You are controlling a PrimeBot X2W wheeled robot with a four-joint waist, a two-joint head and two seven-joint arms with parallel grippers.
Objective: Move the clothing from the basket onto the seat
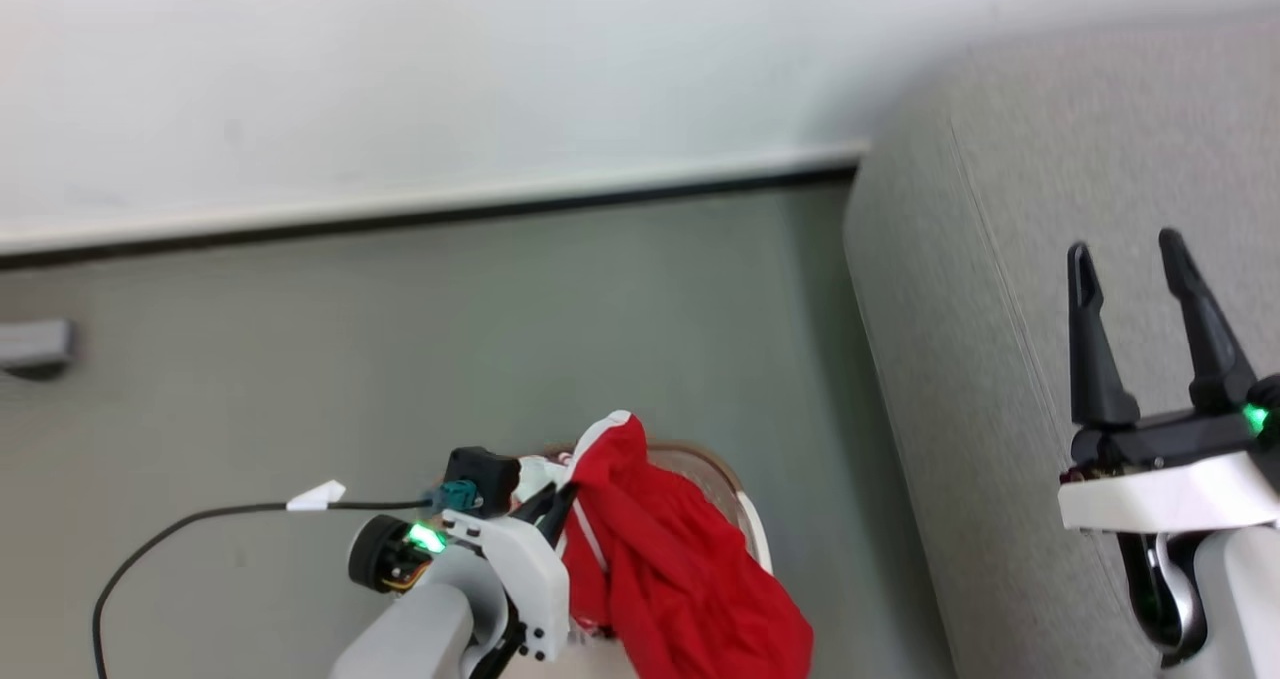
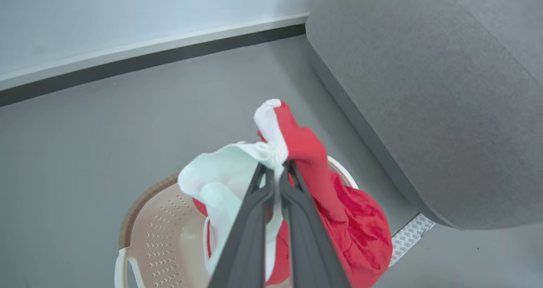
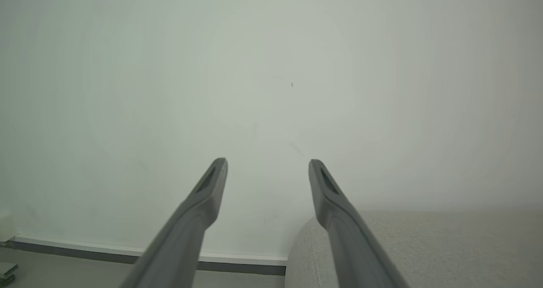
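Close before the left wrist camera, a white-trimmed fold of the clothing [image 2: 348,220] is pinched between the pressed-together fingers of the left gripper [image 2: 275,169]. The red fabric is held hanging over the basket [image 2: 161,233] on the floor [image 2: 106,152]. Just beyond, the seat [image 2: 445,88] is seen. Against it, the right gripper [image 1: 1130,259] is held with fingers spread.
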